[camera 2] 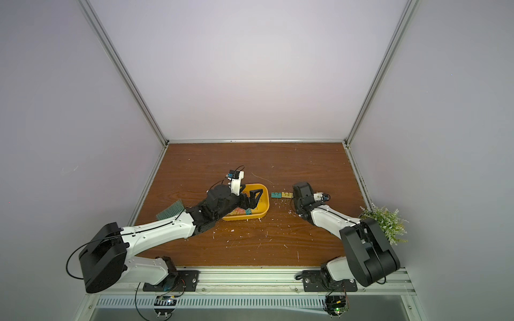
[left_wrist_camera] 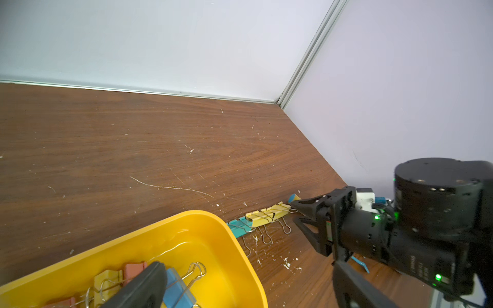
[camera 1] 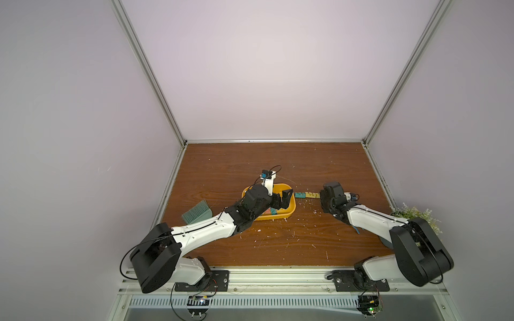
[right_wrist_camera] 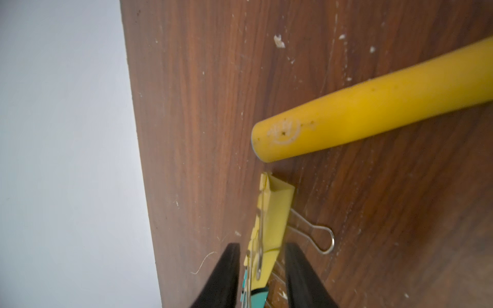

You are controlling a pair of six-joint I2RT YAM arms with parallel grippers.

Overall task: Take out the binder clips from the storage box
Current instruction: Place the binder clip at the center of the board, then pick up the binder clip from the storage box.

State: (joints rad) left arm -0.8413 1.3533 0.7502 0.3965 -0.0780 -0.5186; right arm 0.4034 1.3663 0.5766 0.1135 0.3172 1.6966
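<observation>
Right gripper [right_wrist_camera: 261, 246]: stands part-open astride a yellow clip [right_wrist_camera: 266, 262] on the table [camera 1: 278, 161], no grip evident; judged a release into the row. Left gripper [camera 1: 288, 199]: hangs spread wide over the storage box [camera 1: 291, 210], judged ready for the next pick. Binder clips [left_wrist_camera: 266, 214] out, just right of box: three, one teal clip [left_wrist_camera: 238, 226], two yellow. Inside: at least four visible, others hidden.
</observation>
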